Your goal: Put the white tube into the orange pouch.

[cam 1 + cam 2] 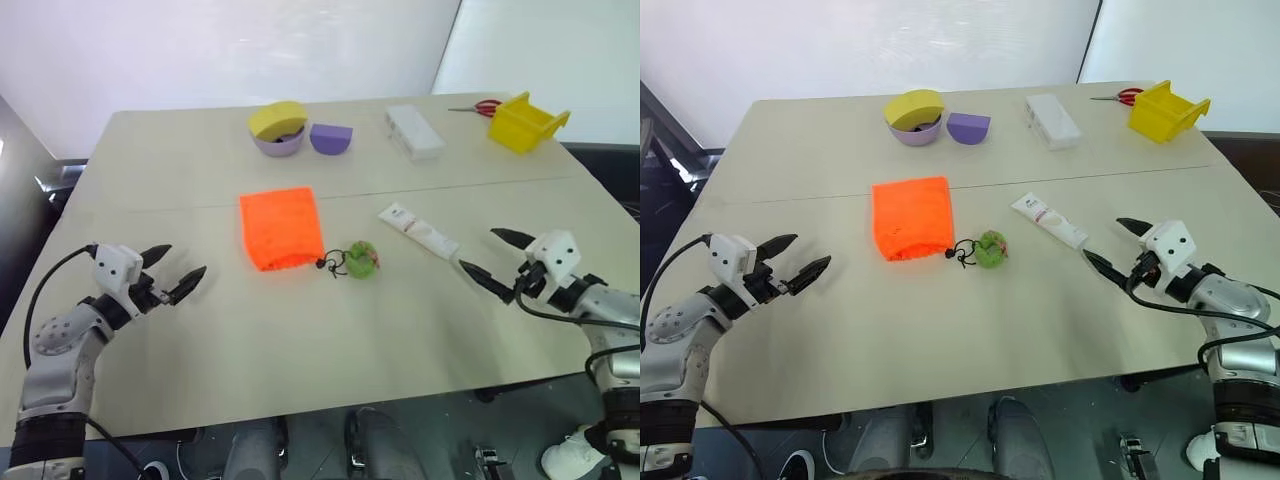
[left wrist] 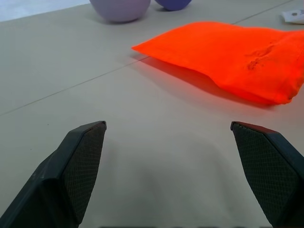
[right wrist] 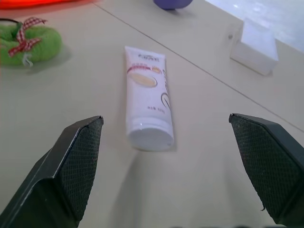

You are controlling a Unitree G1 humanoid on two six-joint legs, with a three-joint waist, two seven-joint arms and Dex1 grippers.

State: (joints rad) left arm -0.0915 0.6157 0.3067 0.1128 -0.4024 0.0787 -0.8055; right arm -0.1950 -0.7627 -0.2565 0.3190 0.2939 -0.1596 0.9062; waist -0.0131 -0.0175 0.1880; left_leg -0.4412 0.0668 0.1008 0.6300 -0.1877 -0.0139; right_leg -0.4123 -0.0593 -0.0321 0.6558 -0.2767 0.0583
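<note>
1. Right gripper [image 1: 492, 258] at 4 o'clock on the table [image 1: 200, 170], fingers spread wide, nothing between them, pointing inward across the surface.
2. White tube [image 1: 419, 231] just beyond its tips, lying flat, cap end nearest the gripper, crimped end angled away toward 12 o'clock; bare tabletop between tips and cap, nothing in the way.
3. Left gripper [image 1: 175, 270] at 8 o'clock, fingers likewise wide apart and empty, aimed toward the centre.
4. Orange pouch [image 1: 281, 227] near the table's centre, flat, well apart from the left gripper with open surface between.
5. Black cord [image 1: 333, 264] trailing from the pouch's near right corner to a green ball [image 1: 361, 258], between pouch and tube.
6. Far edge, 11 to 1 o'clock: lilac bowl [image 1: 277, 143] with a yellow piece [image 1: 277, 119] on top, purple half-round [image 1: 331, 138] beside it, white box [image 1: 414, 131], yellow bin [image 1: 524, 122], red-handled scissors [image 1: 478, 107] just left of the bin.
</note>
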